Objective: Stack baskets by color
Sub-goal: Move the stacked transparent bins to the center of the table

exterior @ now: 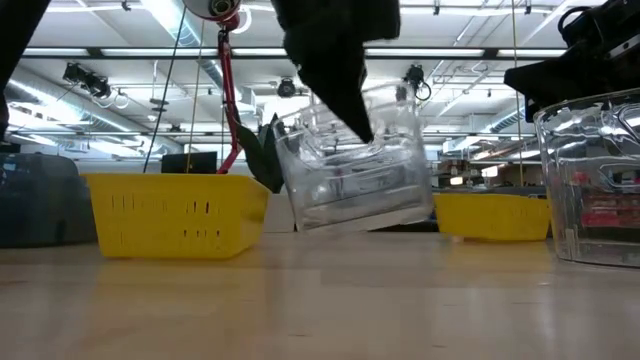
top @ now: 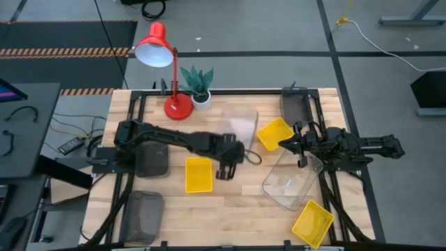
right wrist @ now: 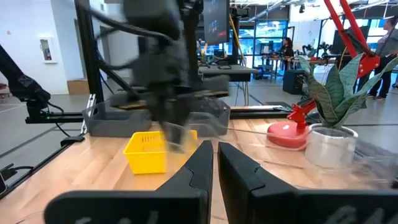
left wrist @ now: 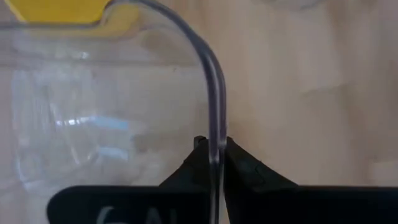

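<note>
A clear basket [top: 241, 127] sits tilted at the table's middle, with my left gripper [left wrist: 215, 152] shut on its rim; in the low view the clear basket [exterior: 355, 175] leans under the dark gripper [exterior: 358, 120]. A second clear basket [top: 293, 183] stands to the right. Yellow baskets lie at the middle [top: 198, 174], far right [top: 274, 133] and near right [top: 311, 223]. Dark grey baskets rest at the left [top: 150, 161], near left [top: 143, 216] and far right [top: 295, 104]. My right gripper [right wrist: 215, 163] waits shut at the right side. My left gripper pinches the clear basket's side wall at its rim [left wrist: 217, 127], one finger inside the basket and one outside. The fingers come slanting down from the table's left and lie along the wall on the near side. The basket sits tilted; whether its base touches the table I cannot tell.
A red desk lamp [top: 164, 63] and a small potted plant [top: 198, 85] stand at the far edge. Black frame rails run along the table's left and right sides. Bare wood shows at the near middle [top: 237, 216].
</note>
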Tool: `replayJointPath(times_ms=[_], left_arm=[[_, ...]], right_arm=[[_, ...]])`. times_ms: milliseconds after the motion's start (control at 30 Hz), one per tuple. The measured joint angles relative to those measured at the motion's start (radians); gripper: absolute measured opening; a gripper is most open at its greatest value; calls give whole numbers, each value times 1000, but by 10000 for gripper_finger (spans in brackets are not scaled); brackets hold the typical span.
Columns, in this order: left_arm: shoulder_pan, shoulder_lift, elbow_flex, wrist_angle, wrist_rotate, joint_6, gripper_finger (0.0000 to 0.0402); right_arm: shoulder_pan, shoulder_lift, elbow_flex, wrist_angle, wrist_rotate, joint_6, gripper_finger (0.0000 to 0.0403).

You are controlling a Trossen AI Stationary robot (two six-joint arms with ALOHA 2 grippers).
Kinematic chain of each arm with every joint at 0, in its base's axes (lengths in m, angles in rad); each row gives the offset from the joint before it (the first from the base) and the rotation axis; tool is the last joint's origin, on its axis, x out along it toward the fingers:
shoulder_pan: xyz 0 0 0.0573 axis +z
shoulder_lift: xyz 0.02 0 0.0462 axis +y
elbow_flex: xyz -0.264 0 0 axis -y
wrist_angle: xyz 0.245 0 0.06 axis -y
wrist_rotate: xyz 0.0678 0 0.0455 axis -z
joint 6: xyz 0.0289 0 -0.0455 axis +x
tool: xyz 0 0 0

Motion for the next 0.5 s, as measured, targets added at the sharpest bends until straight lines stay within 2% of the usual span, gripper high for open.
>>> replayJointPath(times_ms=[233,500], left_arm=[[-114,0,4,76,-16,-275,16],[-209,1,-4,72,-100,-541,16]], right_arm=[[0,0,0,1,0,0,30],[0,0,0,1,0,0,30]])
